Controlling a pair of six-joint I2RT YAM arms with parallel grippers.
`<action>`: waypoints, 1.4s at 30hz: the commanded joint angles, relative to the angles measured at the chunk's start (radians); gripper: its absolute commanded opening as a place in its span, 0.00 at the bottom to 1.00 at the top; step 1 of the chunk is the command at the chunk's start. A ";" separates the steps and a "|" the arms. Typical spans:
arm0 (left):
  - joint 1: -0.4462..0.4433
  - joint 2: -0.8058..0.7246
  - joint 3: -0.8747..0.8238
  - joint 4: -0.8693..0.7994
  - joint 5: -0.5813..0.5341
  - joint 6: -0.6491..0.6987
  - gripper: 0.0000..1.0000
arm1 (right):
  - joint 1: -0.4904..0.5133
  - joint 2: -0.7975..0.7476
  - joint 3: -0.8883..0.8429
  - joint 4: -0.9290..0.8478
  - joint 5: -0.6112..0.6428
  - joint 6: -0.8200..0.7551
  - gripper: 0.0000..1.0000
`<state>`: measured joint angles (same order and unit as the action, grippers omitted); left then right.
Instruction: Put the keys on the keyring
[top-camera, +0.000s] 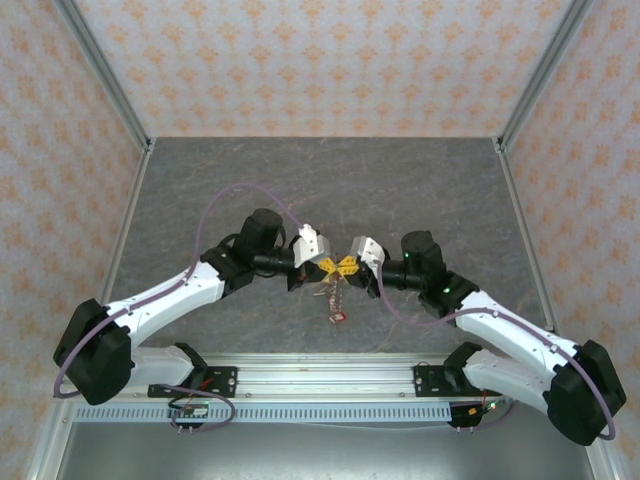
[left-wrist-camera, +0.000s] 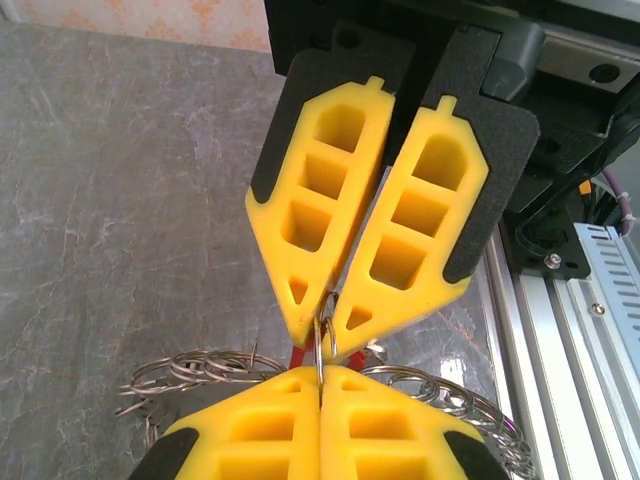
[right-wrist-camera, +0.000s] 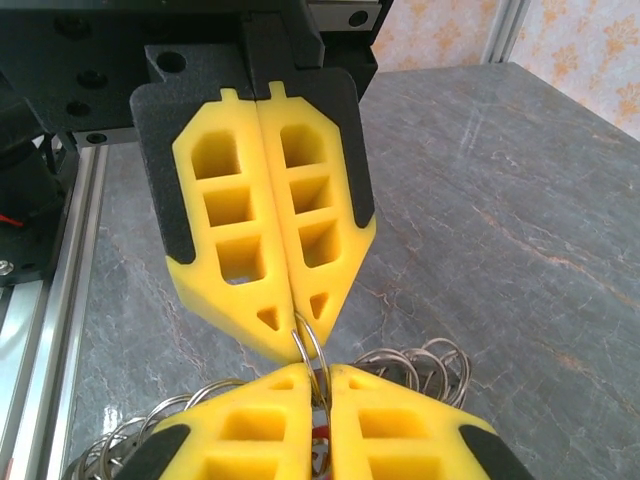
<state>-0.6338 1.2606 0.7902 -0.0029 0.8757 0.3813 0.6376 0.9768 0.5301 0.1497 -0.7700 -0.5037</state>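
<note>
The keyring (left-wrist-camera: 200, 368), a chain-like run of thin silvery loops, hangs between the two pincers and spreads out to either side of them. One thin loop at its middle stands upright where the yellow tips meet. The left pincer (left-wrist-camera: 320, 376) is pressed together on that loop from one side. The right pincer (left-wrist-camera: 322, 322) is pinched on it from the opposite side, tip to tip with the left. The keys (top-camera: 336, 303), one with a red tag (top-camera: 338, 318), dangle just below the keyring. Whether they touch the grey tabletop (top-camera: 200, 200) cannot be told. Both arms reach inward from either side of the keyring, elbows bent outward and wrists level, facing each other.
</note>
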 joint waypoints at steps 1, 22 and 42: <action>0.000 -0.052 -0.008 0.115 0.063 -0.044 0.00 | -0.027 -0.017 -0.018 0.053 0.003 0.024 0.03; -0.042 0.025 0.175 -0.301 -0.110 0.194 0.27 | -0.010 0.019 0.146 -0.146 -0.096 -0.080 0.00; -0.053 0.037 0.182 -0.289 -0.171 0.190 0.00 | 0.016 0.020 0.152 -0.189 -0.033 -0.122 0.00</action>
<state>-0.6811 1.3048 0.9665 -0.3172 0.7498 0.5770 0.6415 1.0229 0.6609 -0.0711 -0.8032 -0.6037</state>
